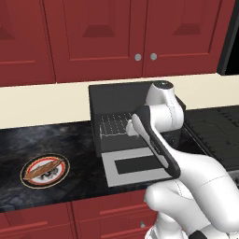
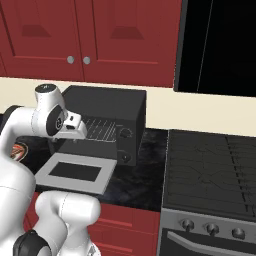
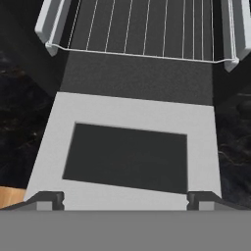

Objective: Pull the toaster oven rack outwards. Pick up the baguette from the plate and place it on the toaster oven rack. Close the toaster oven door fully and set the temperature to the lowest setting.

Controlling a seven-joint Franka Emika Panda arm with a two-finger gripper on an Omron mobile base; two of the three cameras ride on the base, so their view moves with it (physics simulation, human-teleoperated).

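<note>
A black stovetop sits right of the toaster oven. Its grey door lies flat open, wire rack inside. The pincer hovers above, fingers apart, empty. The baguette rests on the plate, left on the surface.

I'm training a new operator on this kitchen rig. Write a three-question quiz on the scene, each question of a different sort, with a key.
1. True or false: the oven door lies open and flat.
2. Where is the baguette? A) on the rack B) on the plate C) between the fingers
3. Fill in: the gripper hovers over the door with its fingers ____.

Key: 1 true. 2 B: it lies on the plate, left of the oven; the rack is bare. 3 open, holding nothing.
</note>
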